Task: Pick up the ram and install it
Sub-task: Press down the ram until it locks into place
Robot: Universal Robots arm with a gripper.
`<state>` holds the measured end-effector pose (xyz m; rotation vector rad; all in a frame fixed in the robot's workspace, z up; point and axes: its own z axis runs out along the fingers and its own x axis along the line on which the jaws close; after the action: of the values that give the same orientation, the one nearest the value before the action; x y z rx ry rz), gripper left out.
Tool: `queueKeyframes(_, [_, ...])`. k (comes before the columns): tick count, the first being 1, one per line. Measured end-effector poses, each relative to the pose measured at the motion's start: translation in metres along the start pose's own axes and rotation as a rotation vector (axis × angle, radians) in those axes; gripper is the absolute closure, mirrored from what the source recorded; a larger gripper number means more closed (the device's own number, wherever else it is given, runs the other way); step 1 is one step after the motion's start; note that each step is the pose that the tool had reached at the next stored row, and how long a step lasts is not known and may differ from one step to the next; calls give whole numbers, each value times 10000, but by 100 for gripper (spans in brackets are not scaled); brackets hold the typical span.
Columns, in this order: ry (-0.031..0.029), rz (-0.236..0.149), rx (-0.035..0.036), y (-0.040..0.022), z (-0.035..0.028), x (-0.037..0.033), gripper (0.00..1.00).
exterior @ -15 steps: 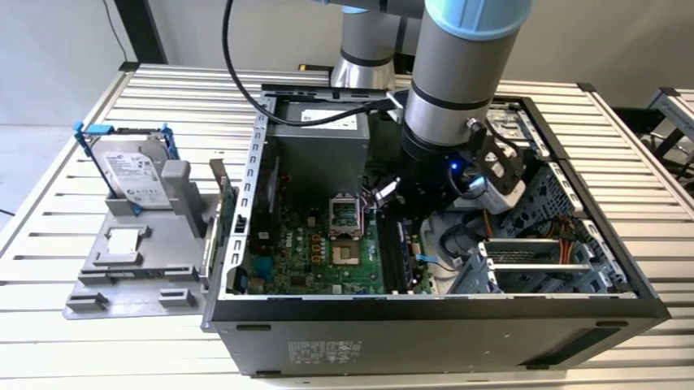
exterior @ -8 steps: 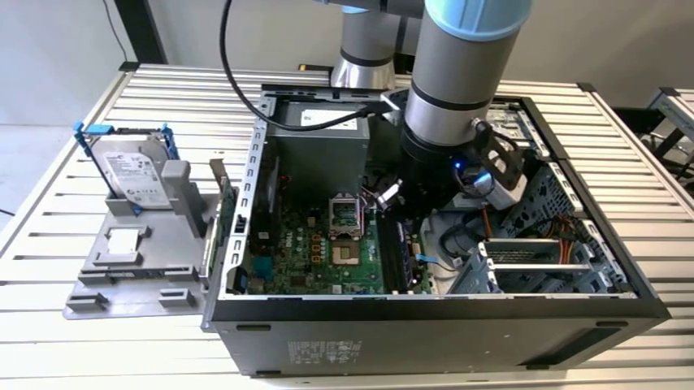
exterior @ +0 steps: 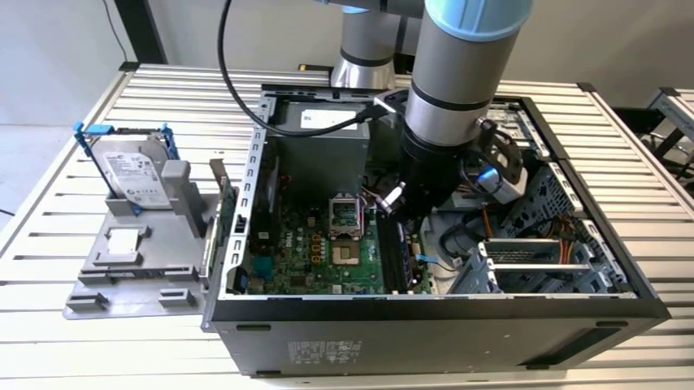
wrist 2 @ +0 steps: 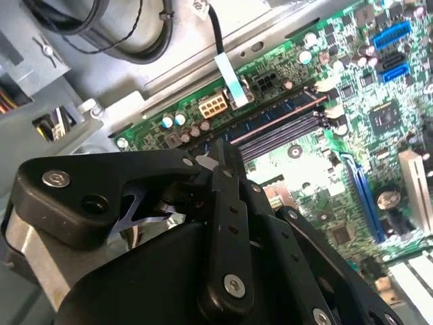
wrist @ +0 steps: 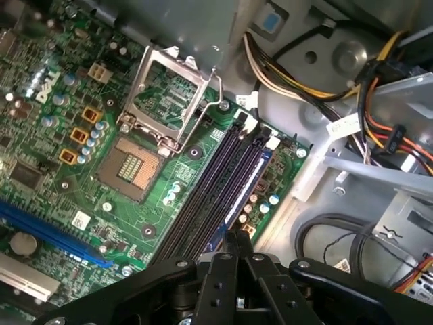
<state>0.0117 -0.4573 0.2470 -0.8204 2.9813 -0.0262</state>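
The ram [wrist: 247,184] is a dark stick with a bluish edge. It stands in the outermost of the long black memory slots [wrist: 203,196], on the side toward the drive cage, and it also shows in the second wrist view [wrist 2: 270,116]. My gripper [wrist: 233,237] is down inside the open computer case [exterior: 434,333], right over one end of that stick. Its fingers [wrist: 220,271] are shut together, with nothing visible between them. Whether the tips touch the ram I cannot tell. In the exterior view my gripper [exterior: 392,207] hangs at the far end of the slots [exterior: 391,256].
A silver hard drive [exterior: 136,175] in a blue bracket stands on a grey fixture [exterior: 130,268] at the exterior view's left, outside the case. The open CPU socket [wrist: 145,159] lies beside the slots. Bundled cables [wrist: 379,88] and the drive cage [exterior: 531,260] crowd the other side.
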Motion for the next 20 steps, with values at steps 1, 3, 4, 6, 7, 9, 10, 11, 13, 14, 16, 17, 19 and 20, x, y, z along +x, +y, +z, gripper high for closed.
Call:
queueKeyframes(1, [1, -108, 1, 0, 0, 0, 100])
queueKeyframes(3, [5, -320, 9, -1, -1, 0, 100])
queueKeyframes(4, [5, -419, 10, 0, 0, 1, 100])
queueKeyframes(6, [10, -597, 22, 0, 1, 0, 100])
queueKeyframes(7, [17, -683, 31, 0, 0, 0, 100])
queueKeyframes(9, [26, -840, 48, 0, 0, 1, 100])
queueKeyframes(10, [33, -917, 60, 1, 0, 0, 100])
queueKeyframes(11, [40, -991, 71, 1, 0, 0, 100])
queueKeyframes(13, [51, -1148, 88, 0, 0, 0, 100])
queueKeyframes(14, [54, -1232, 95, 1, 0, 0, 100])
queueKeyframes(16, [61, -1414, 107, 0, 0, 0, 100])
queueKeyframes(17, [64, -1497, 113, 1, 0, 0, 100])
queueKeyframes(19, [71, -1673, 125, 1, 0, 0, 100])
queueKeyframes(20, [74, -1768, 132, 1, 0, 0, 100])
